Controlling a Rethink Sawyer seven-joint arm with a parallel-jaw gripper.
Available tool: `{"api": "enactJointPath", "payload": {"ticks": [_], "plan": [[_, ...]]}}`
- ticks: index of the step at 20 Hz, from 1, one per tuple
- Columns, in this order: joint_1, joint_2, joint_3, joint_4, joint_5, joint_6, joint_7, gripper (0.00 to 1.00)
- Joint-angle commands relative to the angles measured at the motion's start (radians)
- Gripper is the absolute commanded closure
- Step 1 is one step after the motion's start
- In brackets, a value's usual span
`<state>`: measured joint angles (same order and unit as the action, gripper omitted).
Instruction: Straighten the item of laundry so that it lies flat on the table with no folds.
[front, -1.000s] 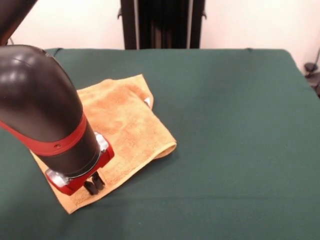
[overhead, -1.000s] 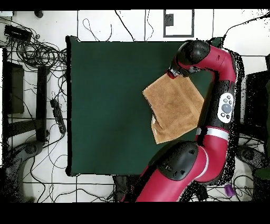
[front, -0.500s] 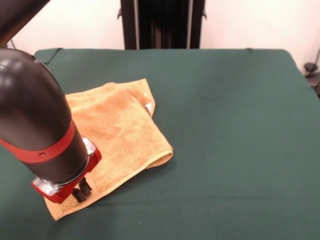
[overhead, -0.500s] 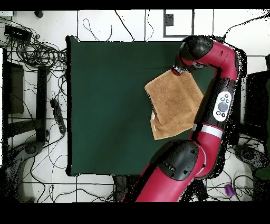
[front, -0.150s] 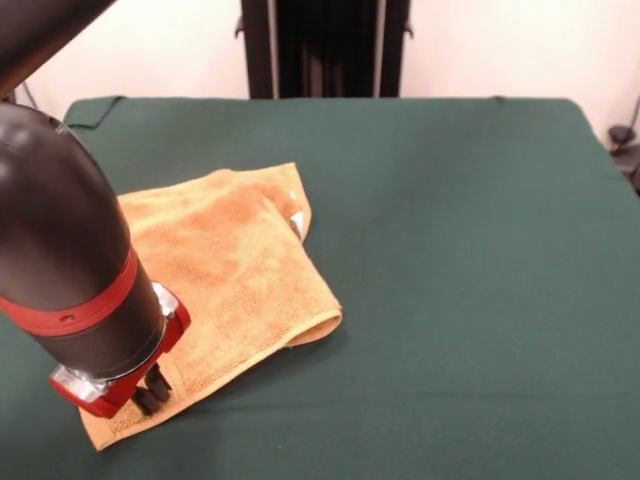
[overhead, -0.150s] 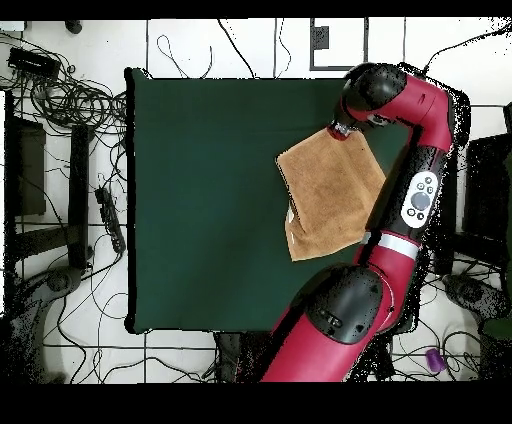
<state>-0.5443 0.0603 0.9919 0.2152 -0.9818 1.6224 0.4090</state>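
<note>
So the orange-tan towel (front, -0.150s: 225, 290) is sitting on the green counter (front, -0.150s: 450, 250), toward the left side in the front view, and it's not flat. One part is doubled over: there's a rolled fold along its right-hand edge and a folded-back flap near the top corner with a little white tag (front, -0.150s: 297, 222) poking out. The hand (front, -0.150s: 150, 392) is down at the towel's near-left corner, its two dark fingers close together and pinching the cloth right by the corner. The big black and red arm (front, -0.150s: 70, 270) covers a fair bit of that side of the towel. From overhead, the towel (overhead, -0.150s: 330, 190) lies next to the counter's right edge, with the hand (overhead, -0.150s: 341, 131) at its upper corner.
</note>
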Motion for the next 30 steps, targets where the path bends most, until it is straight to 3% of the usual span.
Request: {"api": "enactJointPath", "payload": {"ticks": [1, 7, 8, 16, 25, 28, 30], "plan": [[0.000, 0.018, 0.156, 0.037, -0.086, -0.009, -0.224, 1.00], [-0.015, 0.015, 0.147, 0.062, -0.068, -0.026, -0.204, 1.00], [-0.018, 0.016, 0.149, 0.065, -0.065, -0.028, -0.202, 0.00], [-0.022, 0.007, 0.119, 0.089, -0.042, -0.052, -0.178, 0.00], [-0.030, -0.026, 0.031, 0.159, 0.029, -0.123, -0.047, 0.00], [-0.084, -0.117, -0.099, 0.363, 0.153, -0.230, 0.082, 0.00], [-0.132, -0.242, -0.179, 0.579, 0.225, -0.327, 0.189, 0.00]]}}
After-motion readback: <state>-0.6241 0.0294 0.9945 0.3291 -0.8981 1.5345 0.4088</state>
